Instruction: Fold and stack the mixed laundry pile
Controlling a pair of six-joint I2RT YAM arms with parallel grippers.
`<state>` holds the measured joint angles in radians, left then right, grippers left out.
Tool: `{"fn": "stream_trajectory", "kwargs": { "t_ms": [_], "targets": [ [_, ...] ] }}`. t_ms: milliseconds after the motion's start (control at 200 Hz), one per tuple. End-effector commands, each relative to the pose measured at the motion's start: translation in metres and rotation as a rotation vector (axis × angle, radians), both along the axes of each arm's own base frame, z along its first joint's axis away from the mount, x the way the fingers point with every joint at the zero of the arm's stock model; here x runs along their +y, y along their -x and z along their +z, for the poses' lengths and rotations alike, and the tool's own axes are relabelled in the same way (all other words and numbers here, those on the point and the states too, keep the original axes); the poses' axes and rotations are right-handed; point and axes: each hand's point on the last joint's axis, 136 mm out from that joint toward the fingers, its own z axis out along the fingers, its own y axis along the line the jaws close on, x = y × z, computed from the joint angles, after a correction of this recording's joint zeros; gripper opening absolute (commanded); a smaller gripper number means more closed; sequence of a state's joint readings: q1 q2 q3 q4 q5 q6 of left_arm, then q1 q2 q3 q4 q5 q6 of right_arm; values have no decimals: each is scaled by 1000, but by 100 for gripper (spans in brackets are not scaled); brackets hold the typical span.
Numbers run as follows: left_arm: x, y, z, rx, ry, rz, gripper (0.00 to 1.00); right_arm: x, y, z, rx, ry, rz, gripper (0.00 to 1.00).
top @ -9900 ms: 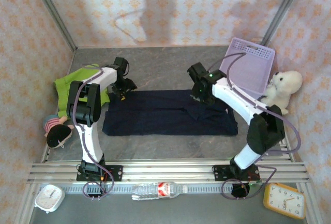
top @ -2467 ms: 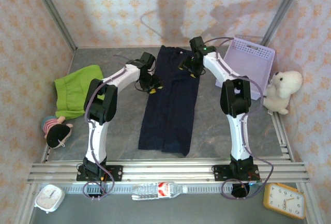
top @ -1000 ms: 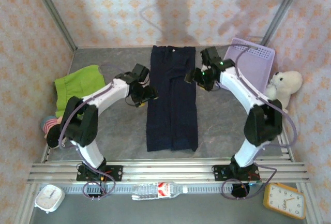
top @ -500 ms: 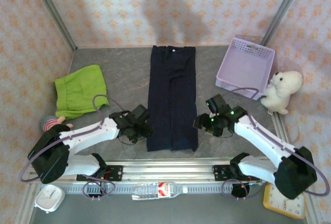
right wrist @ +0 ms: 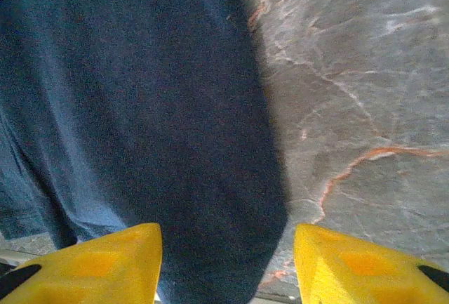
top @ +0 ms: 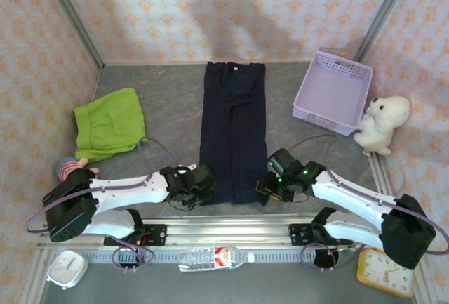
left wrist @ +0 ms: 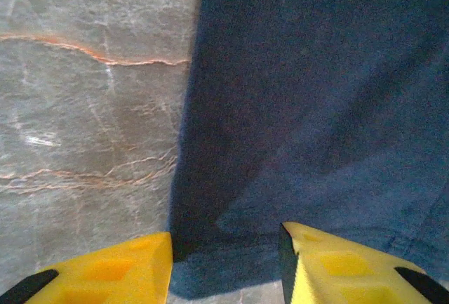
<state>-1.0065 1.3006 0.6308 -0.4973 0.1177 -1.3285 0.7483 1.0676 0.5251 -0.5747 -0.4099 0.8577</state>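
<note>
two sets of jaws stand apart at the near hem of the dark navy garment (top: 233, 132)

the left gripper (left wrist: 224, 251) has its yellow fingers (left wrist: 119, 269) spread, the hem's left corner lying in the gap; the right gripper (right wrist: 228, 248) straddles the right corner the same way, neither pinching cloth. the navy garment lies flat and long down the middle of the grey table (top: 168, 100), waistband toward the far wall. the lime-green garment (top: 109, 123) lies well apart on the left. a lavender basket (top: 330, 93) and a white bear (top: 382, 123) sit on the right.
</note>
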Motion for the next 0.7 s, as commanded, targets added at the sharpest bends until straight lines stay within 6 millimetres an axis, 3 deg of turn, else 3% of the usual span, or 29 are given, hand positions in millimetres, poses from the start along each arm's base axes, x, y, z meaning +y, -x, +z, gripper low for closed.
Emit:
{"fn": "stream_trajectory", "kwargs": {
  "t_ms": [0, 200, 420, 565, 695],
  "targets": [
    [-3, -11, -4, -43, -14, 39, 46, 4, -2, -13, -8, 30, -18, 51],
    [-23, -16, -7, -33, -54, -11, 42, 3, -1, -22, -4, 75, -9, 47],
    [-19, -16, -17, -14, -111, -8, 18, 3, -8, -20, -36, 88, 1, 0],
    [-16, -21, -4, -34, -140, -20, 3, 6, -16, -12, -67, 89, 0, 0],
    [-18, -32, 23, -85, -130, -24, 0, 3, -24, 5, -118, 109, 1, 0]
  ]
}}
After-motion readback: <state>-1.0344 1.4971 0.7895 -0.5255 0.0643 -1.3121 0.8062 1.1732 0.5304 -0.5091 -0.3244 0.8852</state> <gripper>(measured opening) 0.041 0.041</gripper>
